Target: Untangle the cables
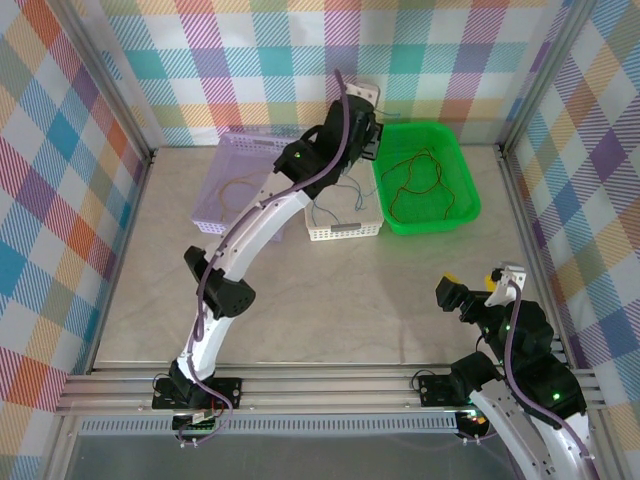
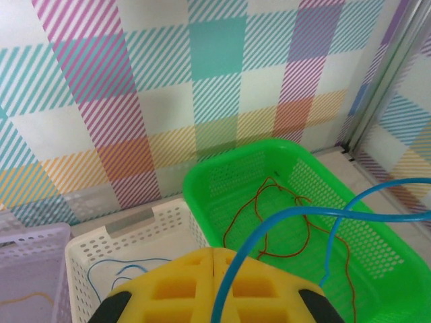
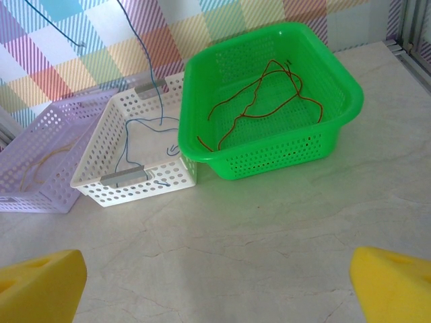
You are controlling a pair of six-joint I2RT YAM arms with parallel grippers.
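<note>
I have my left tool (image 2: 214,286) pinched shut on a blue cable (image 2: 316,212) rising from the white basket (image 2: 84,252); my right tool (image 3: 215,286) (well apart) gapes wide over the worktop (image 3: 269,222).

Robot lab cell: aluminium frame (image 1: 320,390), plaid walls (image 1: 200,60).

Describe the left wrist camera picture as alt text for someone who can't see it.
The yellow left gripper, shut, pinches a blue cable that loops above a green basket holding a red cable. Beside it stands a white basket with more blue cable inside.
</note>
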